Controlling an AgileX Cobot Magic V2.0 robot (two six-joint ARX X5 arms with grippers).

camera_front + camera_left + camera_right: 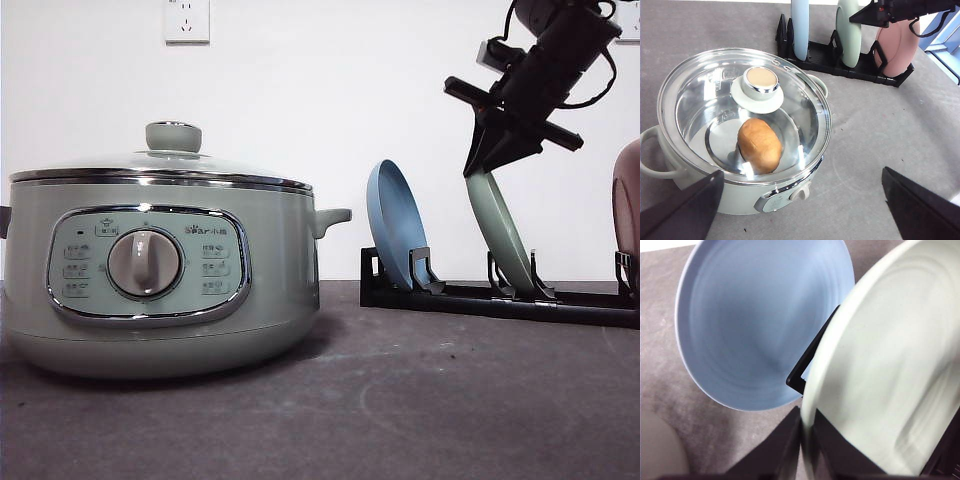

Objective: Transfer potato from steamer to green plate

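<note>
The steamer point(160, 260) stands at the left of the table with its glass lid point(745, 110) on. Through the lid I see the orange-brown potato point(759, 145) lying on the steamer's floor. My left gripper point(800, 210) hovers above the steamer's front, open, its fingers point(690, 205) wide apart and holding nothing. The green plate point(500, 235) stands on edge in the black rack point(500, 300). My right gripper point(490, 165) is at its top rim, shut on the green plate point(890, 365), with a finger point(785, 450) on each side of the rim.
A blue plate point(395, 225) stands in the rack slot to the left of the green one, and a pink plate point(897, 47) to its right. Bare grey tabletop point(420, 400) lies in front of the rack. A white wall is behind.
</note>
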